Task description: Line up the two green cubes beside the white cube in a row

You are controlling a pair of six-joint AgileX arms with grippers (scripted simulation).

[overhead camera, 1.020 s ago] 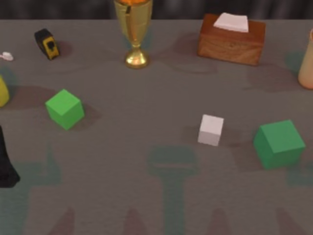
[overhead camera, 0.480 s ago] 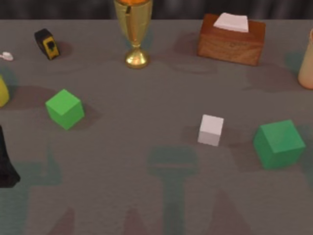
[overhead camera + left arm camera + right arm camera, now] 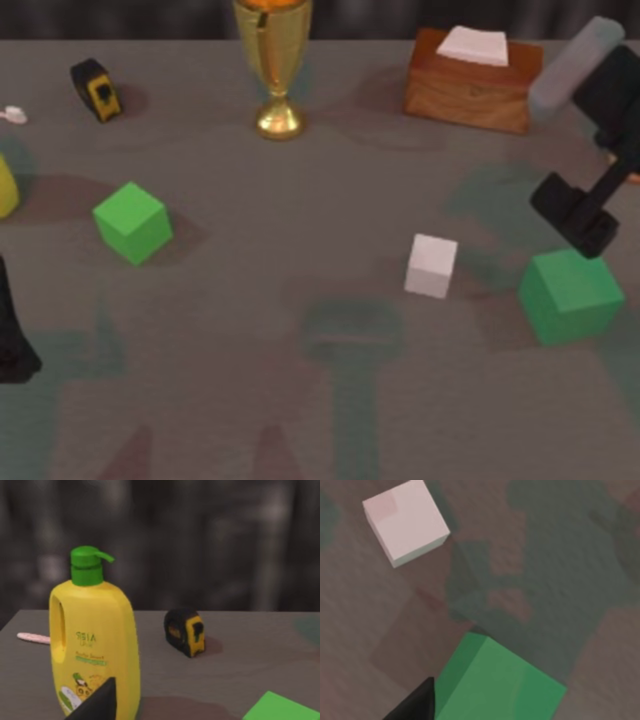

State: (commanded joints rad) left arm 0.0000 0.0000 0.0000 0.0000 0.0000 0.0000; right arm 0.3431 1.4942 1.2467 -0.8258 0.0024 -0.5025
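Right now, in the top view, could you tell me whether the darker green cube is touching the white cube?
No, the darker green cube sits apart from the white cube, with bare table showing between them.

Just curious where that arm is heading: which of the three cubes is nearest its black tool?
The darker emerald-green cube at the table's right; the right tool hangs just above it.

A grey-brown table stands before a dark, blurred backdrop.

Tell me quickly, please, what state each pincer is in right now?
Left pincer: cannot be told.
Right pincer: cannot be told; above the emerald cube, holding nothing.
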